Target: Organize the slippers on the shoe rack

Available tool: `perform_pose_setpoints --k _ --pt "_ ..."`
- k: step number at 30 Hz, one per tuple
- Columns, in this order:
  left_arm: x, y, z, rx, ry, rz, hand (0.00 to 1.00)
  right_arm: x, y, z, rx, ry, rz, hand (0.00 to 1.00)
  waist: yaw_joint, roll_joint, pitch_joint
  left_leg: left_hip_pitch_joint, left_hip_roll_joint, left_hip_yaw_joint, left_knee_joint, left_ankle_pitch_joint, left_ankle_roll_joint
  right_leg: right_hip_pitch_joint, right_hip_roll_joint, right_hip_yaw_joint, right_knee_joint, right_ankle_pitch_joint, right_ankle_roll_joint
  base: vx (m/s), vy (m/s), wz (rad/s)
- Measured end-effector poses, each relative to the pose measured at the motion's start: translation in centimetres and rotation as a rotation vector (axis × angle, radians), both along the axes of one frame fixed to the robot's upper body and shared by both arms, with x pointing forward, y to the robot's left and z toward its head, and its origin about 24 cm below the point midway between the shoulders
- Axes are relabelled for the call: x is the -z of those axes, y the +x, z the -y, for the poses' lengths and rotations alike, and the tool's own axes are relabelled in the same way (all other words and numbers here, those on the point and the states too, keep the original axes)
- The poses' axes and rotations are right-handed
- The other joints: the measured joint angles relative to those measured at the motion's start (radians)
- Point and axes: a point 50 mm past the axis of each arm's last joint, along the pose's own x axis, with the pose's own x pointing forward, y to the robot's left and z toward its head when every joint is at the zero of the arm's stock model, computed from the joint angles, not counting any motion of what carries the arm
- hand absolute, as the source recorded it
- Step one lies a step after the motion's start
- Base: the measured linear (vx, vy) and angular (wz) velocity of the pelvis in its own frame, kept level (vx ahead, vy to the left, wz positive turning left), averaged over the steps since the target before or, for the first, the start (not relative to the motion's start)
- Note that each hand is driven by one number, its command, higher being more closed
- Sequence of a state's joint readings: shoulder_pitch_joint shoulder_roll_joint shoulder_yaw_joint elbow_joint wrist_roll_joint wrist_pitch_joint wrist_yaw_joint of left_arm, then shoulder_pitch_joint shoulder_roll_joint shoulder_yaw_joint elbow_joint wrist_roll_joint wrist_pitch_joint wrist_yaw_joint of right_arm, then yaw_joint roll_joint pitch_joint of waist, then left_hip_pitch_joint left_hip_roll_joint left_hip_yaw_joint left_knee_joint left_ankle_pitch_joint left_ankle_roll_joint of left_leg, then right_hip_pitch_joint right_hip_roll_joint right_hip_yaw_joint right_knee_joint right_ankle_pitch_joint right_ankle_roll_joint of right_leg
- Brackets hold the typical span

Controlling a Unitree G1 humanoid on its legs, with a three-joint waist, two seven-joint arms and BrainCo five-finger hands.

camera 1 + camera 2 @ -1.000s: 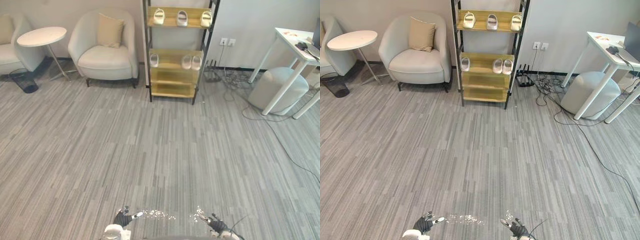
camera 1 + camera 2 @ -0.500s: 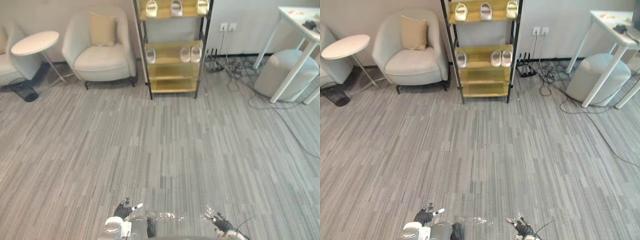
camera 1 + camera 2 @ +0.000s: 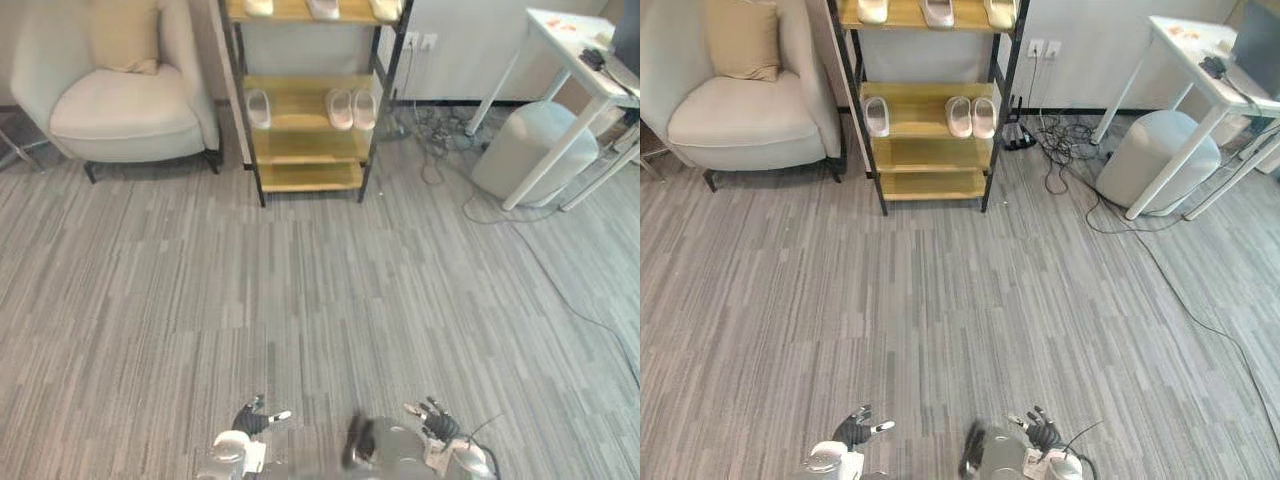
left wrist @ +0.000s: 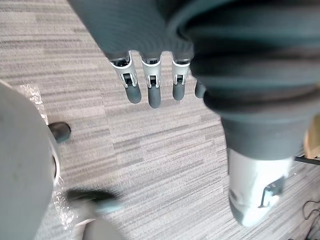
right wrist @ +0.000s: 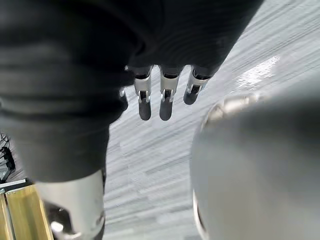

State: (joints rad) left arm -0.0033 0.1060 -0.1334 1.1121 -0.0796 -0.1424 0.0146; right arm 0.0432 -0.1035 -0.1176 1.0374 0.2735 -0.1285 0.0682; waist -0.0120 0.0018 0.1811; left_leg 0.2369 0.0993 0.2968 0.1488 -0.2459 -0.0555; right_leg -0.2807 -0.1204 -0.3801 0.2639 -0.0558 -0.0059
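A black-framed shoe rack [image 3: 306, 150] with wooden shelves stands against the far wall. Three pale slippers [image 3: 322, 8] lie on its top shelf. On the middle shelf, one slipper [image 3: 258, 108] lies at the left and a pair [image 3: 352, 108] at the right. The lower shelves are bare. My left hand [image 3: 252, 421] and right hand [image 3: 437, 421] hang low at the near edge, far from the rack. Both are open and hold nothing. The straight fingers [image 4: 148, 92] of the left hand and the fingers [image 5: 165, 99] of the right hand point at grey carpet.
A cream armchair [image 3: 112, 100] stands left of the rack. To the right are a grey pouf [image 3: 524, 150], a white table [image 3: 570, 60] and loose cables [image 3: 447, 140] on the floor. Striped grey carpet stretches between me and the rack.
The whole picture has shifted: the camera has moved, and the rack now looks nearer and further left. Both hands stay low, open and empty.
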Motion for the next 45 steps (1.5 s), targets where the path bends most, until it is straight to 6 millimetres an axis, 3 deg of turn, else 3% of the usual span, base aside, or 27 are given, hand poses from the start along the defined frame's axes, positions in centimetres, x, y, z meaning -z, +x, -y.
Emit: perform_pose_setpoints --k 1,2,3,4,5,7,9,12,15,16,17,18,20,21,24,26,28,31,33,34,35,37,38,40,41,42,45 --pt "0.1 -0.3 -0.1 -0.023 -0.002 -0.008 0.0 -0.1 0.0 0.3 0.008 -0.004 0.002 0.0 -0.009 -0.002 -0.003 0.027 0.012 -0.02 0.033 -0.035 -0.052 -0.001 0.002 0.017 0.055 0.052 -0.037 0.56 -0.289 0.3" --pt "0.2 -0.4 0.4 -0.041 -0.022 -0.01 0.0 -0.2 0.3 0.6 -0.004 -0.017 0.006 0.0 -0.008 0.027 -0.012 -0.001 0.055 -0.036 0.126 -0.046 -0.068 0.008 0.027 0.003 0.082 0.012 -0.044 0.58 -0.314 0.21" --pt "0.1 -0.3 0.6 -0.045 -0.03 -0.005 0.0 -0.1 0.2 0.6 -0.016 -0.022 0.0 0.0 -0.001 0.047 -0.016 -0.112 0.111 -0.07 0.367 -0.028 -0.083 0.04 0.058 0.0 0.047 -0.015 -0.045 0.48 -0.266 -0.01" --pt "0.0 0.0 0.6 -0.058 -0.033 0.007 0.0 -0.2 0.3 0.6 -0.016 -0.021 0.006 0.0 0.002 0.068 -0.005 -0.196 0.158 -0.092 0.549 0.019 -0.079 0.078 0.092 -0.002 0.004 -0.019 -0.046 0.48 -0.26 -0.15" --pt "0.0 0.1 0.8 -0.073 -0.045 0.013 0.0 -0.2 0.3 0.8 -0.015 -0.028 0.002 0.0 0.009 0.093 0.006 -0.261 0.202 -0.103 0.709 0.017 -0.09 0.13 0.126 -0.005 -0.044 -0.007 -0.067 0.37 -0.173 -0.38" --pt "-0.2 0.5 0.8 -0.079 -0.049 0.031 0.0 -0.1 -0.1 1.2 0.005 -0.03 -0.017 0.0 0.011 0.084 0.021 -0.328 0.227 -0.068 0.826 -0.002 -0.082 0.255 0.15 0.009 -0.119 -0.011 -0.078 0.45 -0.162 -0.27" --pt "-0.6 1.4 1.0 -0.082 -0.057 0.071 0.0 0.2 -0.6 1.1 0.008 -0.027 -0.037 0.0 0.015 0.063 0.031 -0.379 0.202 -0.021 0.759 -0.021 -0.087 0.347 0.148 0.027 -0.189 -0.011 -0.077 0.44 -0.129 -0.14" --pt "-1.1 2.4 1.7 -0.083 -0.081 0.112 0.0 0.3 -0.4 0.3 0.008 -0.008 -0.041 0.0 0.022 0.055 0.033 -0.445 0.132 -0.001 0.479 -0.016 -0.075 0.388 0.136 0.058 -0.234 -0.018 -0.066 0.32 0.03 -0.35" --pt "-1.1 2.6 1.9 -0.082 -0.087 0.117 0.0 0.4 -0.5 0.0 0.011 -0.003 -0.042 0.0 0.023 0.047 0.036 -0.436 0.041 -0.017 0.088 0.115 -0.031 0.414 0.103 0.093 -0.245 -0.045 -0.022 0.28 0.126 -0.34" --pt "-1.1 2.4 1.9 -0.089 -0.092 0.112 0.0 0.4 -0.7 0.1 0.007 -0.006 -0.047 0.0 0.028 0.049 0.034 -0.414 0.026 -0.034 0.04 0.207 -0.029 0.43 0.1 0.112 -0.25 -0.058 0.0 0.29 0.145 -0.32" --pt "-1.0 2.3 1.9 -0.093 -0.092 0.106 0.0 0.5 -0.8 0.0 0.007 -0.005 -0.051 0.0 0.034 0.045 0.029 -0.396 0.016 -0.036 0.026 0.269 0.006 0.444 0.096 0.122 -0.252 -0.07 0.02 0.3 0.136 -0.25" --pt "-1.0 2.3 1.5 -0.098 -0.084 0.107 0.0 0.6 -0.9 -0.4 0.006 0.005 -0.055 0.0 0.035 0.033 0.021 -0.392 0.001 -0.037 0.038 0.282 0.027 0.457 0.078 0.125 -0.252 -0.085 0.039 0.31 0.132 -0.05" --pt "-1.0 2.3 0.7 -0.098 -0.064 0.106 0.0 0.9 -1.4 -1.4 0.0 0.028 -0.071 0.0 0.038 -0.023 -0.004 -0.399 -0.042 -0.036 0.091 0.2 0.052 0.452 0.025 0.122 -0.196 -0.14 0.081 0.37 0.145 0.06" --pt "-1.0 2.3 0.7 -0.098 -0.064 0.105 0.0 1.0 -1.5 -1.6 -0.003 0.036 -0.076 0.0 0.043 -0.032 -0.009 -0.386 -0.053 -0.035 0.105 0.17 0.056 0.421 0.003 0.128 -0.09 -0.176 0.106 0.34 0.155 -0.04" --pt "-0.7 1.8 0.7 -0.056 -0.051 0.075 0.0 0.7 -1.1 -1.4 -0.036 0.02 -0.057 0.0 0.036 -0.03 -0.016 -0.295 -0.085 -0.038 0.106 0.123 0.082 0.207 -0.081 0.19 0.495 -0.193 0.141 0.36 0.228 0.16" --pt "-0.5 1.4 0.5 -0.033 -0.036 0.051 0.0 0.8 -1.0 -1.5 -0.042 0.024 -0.056 0.0 0.029 -0.04 -0.022 -0.218 -0.105 -0.064 0.077 0.104 0.093 0.161 -0.099 0.178 0.62 -0.219 0.115 0.36 0.105 0.43" --pt "-0.3 1.0 0.5 -0.025 -0.031 0.032 0.0 0.6 -0.6 -1.4 -0.057 0.018 -0.043 0.0 0.022 -0.027 -0.022 -0.147 -0.101 -0.087 0.02 0.104 0.093 0.129 -0.091 0.122 0.572 -0.254 0.085 0.41 0.051 0.35" --pt "-0.3 1.1 0.7 -0.024 -0.036 0.032 0.0 0.1 0.5 -0.9 -0.065 0.003 -0.011 0.0 0.012 0.01 -0.003 -0.102 -0.056 -0.123 -0.026 0.103 0.092 0.065 -0.03 0.088 0.287 -0.241 0.06 0.39 -0.052 0.34" --pt "-0.3 1.0 0.7 -0.024 -0.035 0.029 0.0 0.0 0.7 -0.8 -0.066 0.0 -0.004 0.0 0.009 0.015 0.001 -0.088 -0.034 -0.137 -0.033 0.089 0.069 0.049 0.002 0.1 0.072 -0.126 0.06 0.41 -0.168 0.41" --pt "-0.2 0.7 0.5 -0.027 -0.03 0.024 0.0 0.1 0.4 -0.9 -0.065 0.004 -0.011 0.0 0.008 0.002 -0.002 -0.065 -0.035 -0.152 -0.033 0.061 0.023 0.058 0.01 0.128 -0.055 -0.013 0.051 0.38 -0.195 0.46" --pt "-0.2 0.4 0.2 -0.034 -0.026 0.017 0.0 0.3 0.1 -1.0 -0.062 0.008 -0.021 0.0 0.009 -0.012 -0.008 -0.047 -0.041 -0.167 -0.033 0.037 -0.012 0.06 0.006 0.152 -0.057 0.114 0.023 0.38 -0.217 0.33" --pt "0.1 0.1 0.8 -0.063 -0.048 0.005 0.0 0.2 0.3 -0.3 -0.071 -0.012 -0.022 0.0 0.008 0.032 -0.021 -0.027 0.006 -0.174 -0.01 0.027 -0.024 0.073 0.032 0.13 -0.003 0.048 0.009 0.37 -0.239 0.23" --pt "0.1 -0.1 1.4 -0.075 -0.067 0.001 0.0 0.1 0.3 0.1 -0.067 -0.023 -0.021 0.0 -0.001 0.058 -0.023 -0.058 0.033 -0.195 0.09 0.006 -0.047 0.096 0.046 0.101 0.007 -0.005 0.004 0.37 -0.25 0.45" --pt "0.0 0.3 1.7 -0.071 -0.077 0.009 0.0 0.0 0.2 0.7 -0.055 -0.032 -0.027 0.0 0.001 0.079 -0.018 -0.17 0.094 -0.211 0.362 0.003 -0.085 0.178 0.084 0.066 -0.045 -0.031 -0.01 0.4 -0.266 0.52" --pt "0.0 0.4 1.8 -0.069 -0.084 0.013 0.0 0.1 0.0 0.7 -0.063 -0.031 -0.038 0.0 0.006 0.087 -0.016 -0.223 0.129 -0.207 0.507 0.012 -0.124 0.223 0.106 0.056 -0.075 -0.038 -0.019 0.34 -0.222 0.29" --pt "-0.1 0.6 1.9 -0.064 -0.092 0.024 0.0 0.2 0.0 0.6 -0.068 -0.03 -0.045 0.0 0.011 0.089 -0.014 -0.253 0.151 -0.195 0.595 0.006 -0.132 0.256 0.116 0.054 -0.092 -0.042 -0.03 0.32 -0.171 0.09" --pt "-0.4 1.2 2.3 -0.057 -0.103 0.047 0.0 0.2 0.0 0.4 -0.041 -0.015 -0.033 0.0 0.017 0.084 -0.012 -0.353 0.188 -0.075 0.694 -0.024 -0.085 0.343 0.121 0.057 -0.147 -0.051 -0.04 0.31 -0.081 -0.1"
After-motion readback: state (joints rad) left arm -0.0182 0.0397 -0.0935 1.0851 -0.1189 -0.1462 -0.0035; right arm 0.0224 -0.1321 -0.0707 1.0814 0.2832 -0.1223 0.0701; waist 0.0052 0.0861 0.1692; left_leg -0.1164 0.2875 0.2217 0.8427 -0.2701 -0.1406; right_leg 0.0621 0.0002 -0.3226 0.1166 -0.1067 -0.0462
